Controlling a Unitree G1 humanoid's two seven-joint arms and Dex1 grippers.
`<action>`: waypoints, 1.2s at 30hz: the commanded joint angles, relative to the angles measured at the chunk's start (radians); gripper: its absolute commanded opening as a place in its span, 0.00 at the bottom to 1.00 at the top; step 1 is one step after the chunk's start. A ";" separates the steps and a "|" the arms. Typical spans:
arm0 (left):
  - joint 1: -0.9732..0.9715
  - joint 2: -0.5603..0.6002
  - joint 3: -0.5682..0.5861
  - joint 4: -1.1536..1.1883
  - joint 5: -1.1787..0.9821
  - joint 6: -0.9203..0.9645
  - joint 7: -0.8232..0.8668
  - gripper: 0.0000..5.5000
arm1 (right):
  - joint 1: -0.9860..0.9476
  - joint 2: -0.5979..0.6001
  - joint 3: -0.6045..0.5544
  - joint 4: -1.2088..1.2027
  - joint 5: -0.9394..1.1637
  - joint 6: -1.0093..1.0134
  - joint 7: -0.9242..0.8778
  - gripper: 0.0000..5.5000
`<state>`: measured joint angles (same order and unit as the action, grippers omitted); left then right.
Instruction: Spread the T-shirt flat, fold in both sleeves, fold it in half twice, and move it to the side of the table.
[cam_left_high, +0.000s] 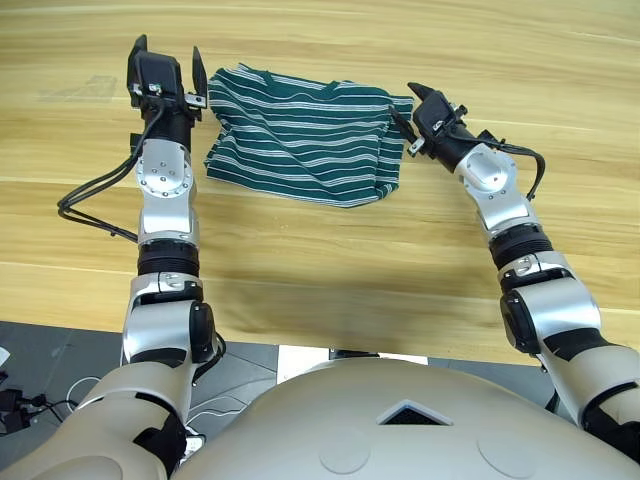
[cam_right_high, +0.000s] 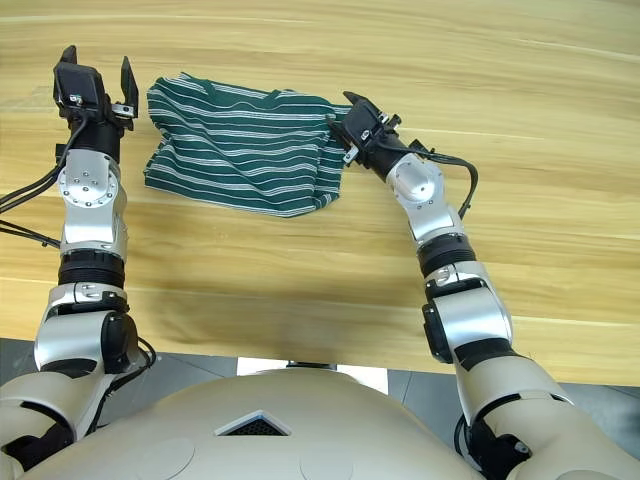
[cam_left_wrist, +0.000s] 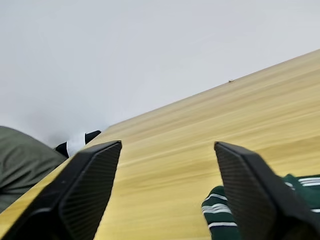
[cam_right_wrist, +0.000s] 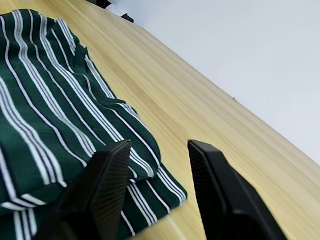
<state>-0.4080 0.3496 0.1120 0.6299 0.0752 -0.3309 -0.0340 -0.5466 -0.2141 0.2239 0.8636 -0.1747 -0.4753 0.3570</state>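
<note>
Open left end effector (cam_left_high: 168, 50) and open right end effector (cam_left_high: 407, 104) are flanking the folded green white-striped T-shirt (cam_left_high: 300, 135), probably readying to drag it sideways.

- Both eye views look forward and down from the head, sharing the T-shirt (cam_left_high: 300, 135) between left gripper (cam_left_high: 169, 55) and right gripper (cam_left_high: 408, 102).
- Each wrist view sits close behind its own fingers (cam_left_wrist: 85, 195), looking low across the table (cam_left_wrist: 200, 130).

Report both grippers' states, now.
Left gripper: open, empty, beside the T-shirt.
Right gripper: open, empty, at the T-shirt's other edge.
</note>
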 joint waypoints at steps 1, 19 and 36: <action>0.033 -0.005 -0.016 -0.032 -0.011 -0.009 -0.047 0.73 | -0.007 0.017 0.018 0.004 -0.020 -0.013 0.011 0.39; 0.092 -0.050 -0.079 -0.148 0.002 0.002 -0.083 0.92 | -0.416 0.068 0.237 0.482 -0.366 0.205 -0.145 0.39; 0.168 -0.068 -0.109 -0.288 0.047 0.064 -0.060 0.92 | -0.165 -0.353 0.374 0.369 -0.465 0.021 0.141 0.39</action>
<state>-0.2542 0.2820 0.0090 0.3680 0.1152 -0.2846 -0.0946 -0.8513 -0.5289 0.5633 1.2791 -0.6343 -0.3665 0.3099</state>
